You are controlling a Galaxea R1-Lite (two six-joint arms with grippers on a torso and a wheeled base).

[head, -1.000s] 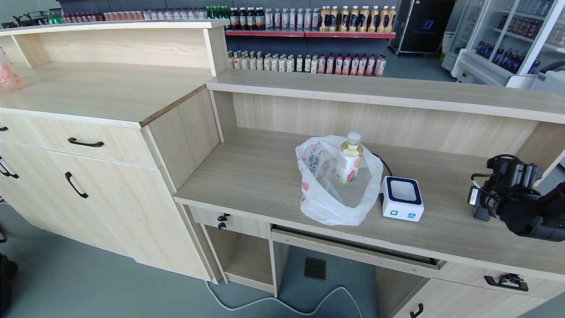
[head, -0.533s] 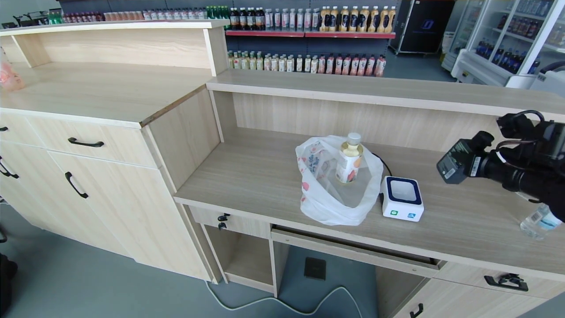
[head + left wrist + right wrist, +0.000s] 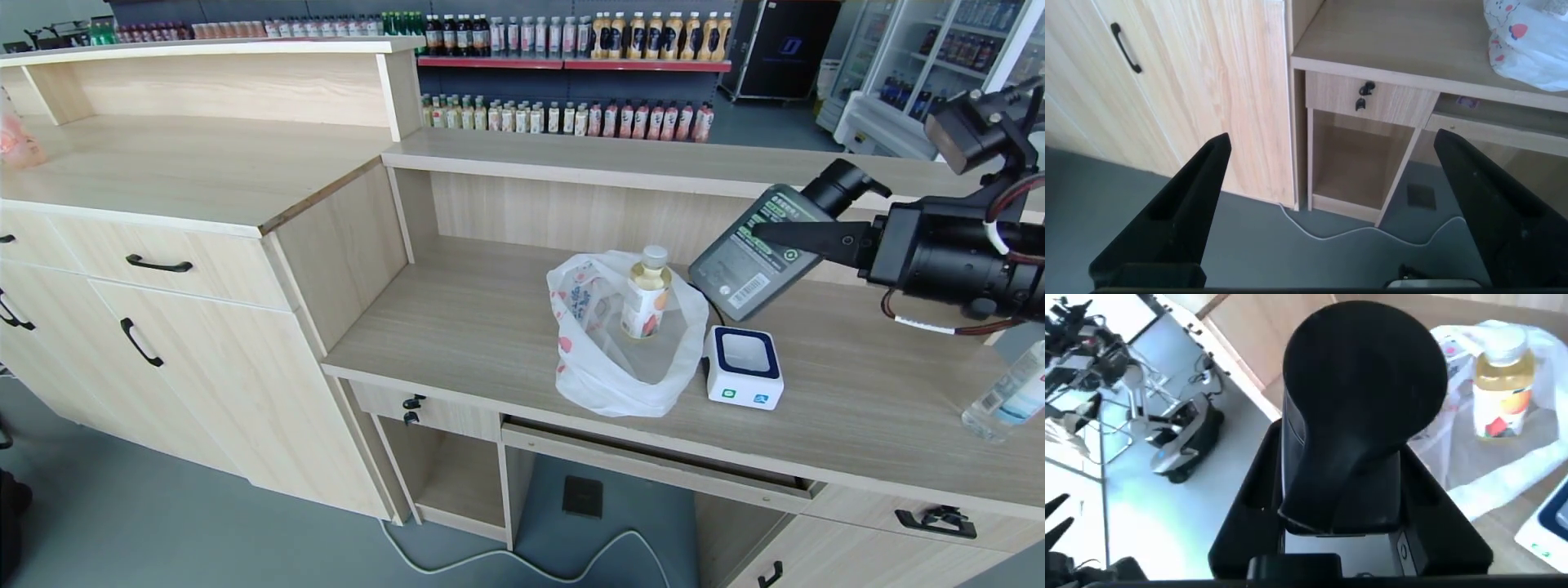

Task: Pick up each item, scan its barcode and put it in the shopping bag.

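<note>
The right gripper point(image 3: 771, 233), right of centre in the head view, grips a flat dark-grey bottle point(image 3: 735, 273) with a black cap and a barcode label. It is held tilted above the white scanner point(image 3: 744, 366). The shopping bag point(image 3: 620, 384) sits just left of the scanner, and a water bottle point(image 3: 1008, 396) lies well apart at the right edge.
</note>
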